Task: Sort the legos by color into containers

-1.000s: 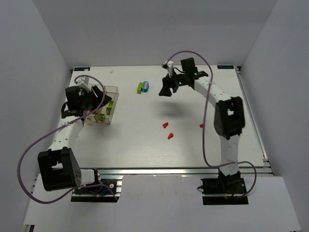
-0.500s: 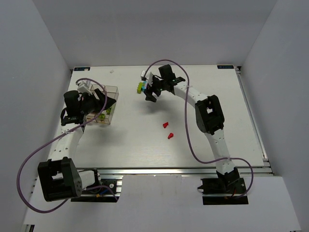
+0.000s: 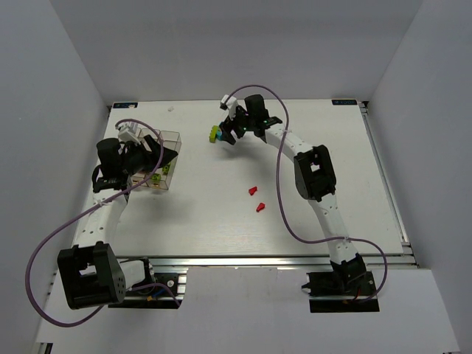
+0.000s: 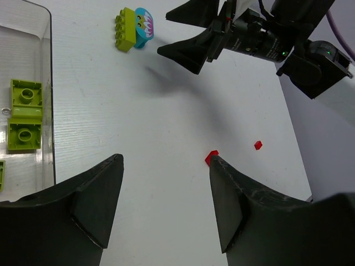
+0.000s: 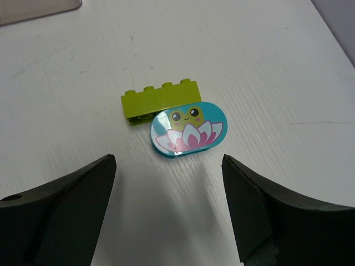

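Observation:
A lime green brick and a cyan brick with a lotus picture lie touching on the table at the back middle. My right gripper is open and empty, just above and to the right of them. My left gripper is open and empty, hovering at the right edge of the clear bins. Green bricks lie in a bin. Two red bits lie mid-table; they also show in the left wrist view.
The right arm's links stretch across the right middle of the table. A small white speck lies near the back edge. White walls stand on three sides.
My right gripper has swung left from the back middle to just over the green and cyan bricks. The left gripper has shifted slightly beside the bins.

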You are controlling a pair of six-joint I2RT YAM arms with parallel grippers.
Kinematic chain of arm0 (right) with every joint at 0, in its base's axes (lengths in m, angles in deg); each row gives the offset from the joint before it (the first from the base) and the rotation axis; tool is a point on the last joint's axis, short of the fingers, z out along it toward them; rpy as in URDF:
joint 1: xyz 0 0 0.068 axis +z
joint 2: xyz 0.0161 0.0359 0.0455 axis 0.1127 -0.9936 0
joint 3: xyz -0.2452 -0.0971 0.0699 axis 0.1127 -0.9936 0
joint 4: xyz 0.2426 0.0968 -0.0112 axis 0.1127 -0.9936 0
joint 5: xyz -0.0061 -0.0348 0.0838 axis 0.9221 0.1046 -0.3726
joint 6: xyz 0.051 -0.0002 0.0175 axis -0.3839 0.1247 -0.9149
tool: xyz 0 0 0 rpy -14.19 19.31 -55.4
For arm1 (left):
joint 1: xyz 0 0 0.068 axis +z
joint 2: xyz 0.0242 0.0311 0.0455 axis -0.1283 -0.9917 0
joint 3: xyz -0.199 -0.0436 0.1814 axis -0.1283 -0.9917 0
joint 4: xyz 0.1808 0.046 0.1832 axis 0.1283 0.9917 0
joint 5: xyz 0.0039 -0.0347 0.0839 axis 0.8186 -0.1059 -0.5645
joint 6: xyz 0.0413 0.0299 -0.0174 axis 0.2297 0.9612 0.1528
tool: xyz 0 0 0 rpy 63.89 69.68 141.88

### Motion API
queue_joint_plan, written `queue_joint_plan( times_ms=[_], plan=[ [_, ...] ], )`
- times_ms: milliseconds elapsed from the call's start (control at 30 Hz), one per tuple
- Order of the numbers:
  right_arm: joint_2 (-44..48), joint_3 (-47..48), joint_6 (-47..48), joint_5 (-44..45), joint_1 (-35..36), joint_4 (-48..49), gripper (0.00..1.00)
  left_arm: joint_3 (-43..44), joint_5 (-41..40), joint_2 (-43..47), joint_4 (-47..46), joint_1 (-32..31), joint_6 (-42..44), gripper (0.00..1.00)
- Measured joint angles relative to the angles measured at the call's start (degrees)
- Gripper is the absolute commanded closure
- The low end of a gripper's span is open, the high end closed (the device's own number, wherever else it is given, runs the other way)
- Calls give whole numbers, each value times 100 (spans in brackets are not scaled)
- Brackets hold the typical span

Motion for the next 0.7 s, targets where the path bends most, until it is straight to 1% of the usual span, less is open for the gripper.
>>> queue_joint_plan(
  times_ms=[33, 100, 200, 300, 400, 500, 533, 567, 600, 633, 700],
  plan=[
    [0, 0, -181, -22, -2, 33, 15, 0, 22, 0, -11, 0, -11, 27],
    [0, -2, -533, -70, 0, 52, 15, 0, 85, -2, -26, 0, -46, 27],
    [0, -2, -1196, -125, 0, 109, 16, 0, 131, -17, -76, 0, -103, 25],
    [66, -83, -2059, -103, -11, 136, 19, 4, 160, -136, -236, -2, -192, 24],
    [529, -723, -2809, -26, -46, 164, 24, 195, 92, -577, -225, -114, -203, 24],
    [1154, -1268, -3346, 87, -190, 33, 30, 901, -337, -1311, 332, -503, -31, 25],
    [1338, -1309, -3449, 94, -267, -61, 42, 1202, -555, -1550, 535, -686, 48, 24],
    [1541, -1344, -3506, 92, -361, -101, 60, 1554, -800, -1829, 715, -903, 142, 24],
    [1735, -1384, -3526, 37, -450, -153, 77, 1853, -1010, -2046, 866, -1095, 216, 25],
    [1974, -1436, -3587, -57, -560, -214, 100, 2138, -1296, -2253, 994, -1311, 304, 25],
    [2492, -1602, -3729, -264, -800, -321, 100, 2662, -1882, -2627, 1305, -1670, 487, 25]
  ],
)
